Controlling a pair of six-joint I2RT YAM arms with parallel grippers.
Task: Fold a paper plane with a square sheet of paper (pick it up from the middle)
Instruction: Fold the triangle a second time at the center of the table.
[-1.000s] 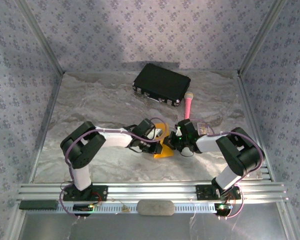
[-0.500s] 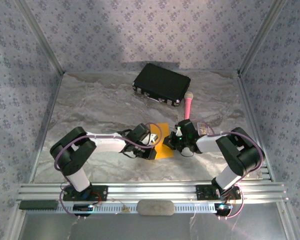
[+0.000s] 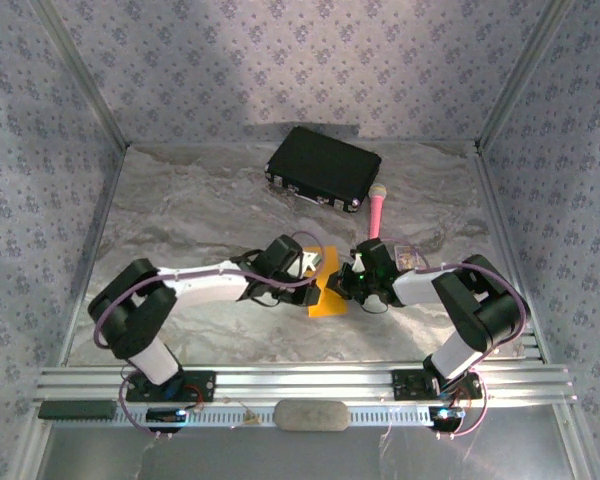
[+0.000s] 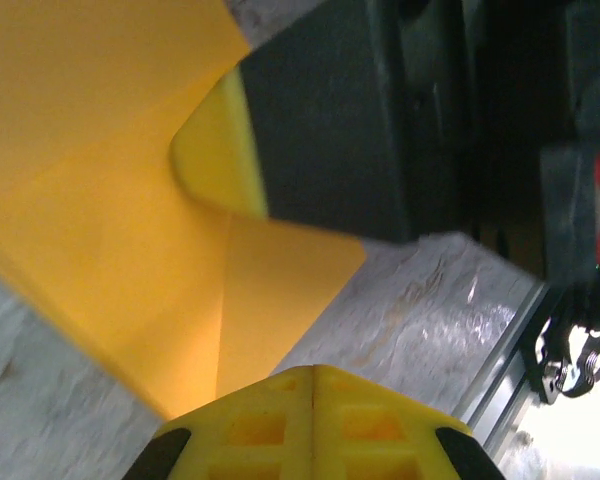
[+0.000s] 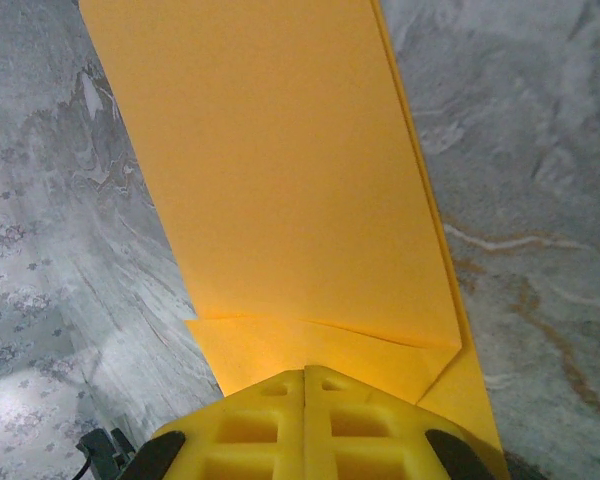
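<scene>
The orange-yellow sheet of paper (image 3: 326,296) lies creased on the marble table between my two grippers. My left gripper (image 3: 308,268) is shut, and its yellow tips (image 4: 313,372) hover at the paper's (image 4: 120,250) near edge with nothing between them. My right gripper (image 3: 346,284) is also shut, its tips (image 5: 305,372) resting on top of the paper (image 5: 280,170) beside a folded flap. In the left wrist view, the right gripper's yellow-tipped finger (image 4: 215,150) presses on the sheet. The far end looks square, not pointed.
A black case (image 3: 323,168) lies at the back of the table. A pink microphone (image 3: 377,212) lies just behind the right gripper, with a small pale object (image 3: 405,255) beside that wrist. The aluminium rail (image 3: 300,385) runs along the front edge and patterned walls close the sides.
The left arm's elbow has swung outward and down to the left, and its gripper has risen a little. The raised flap now lies lower. The right arm has stayed still.
</scene>
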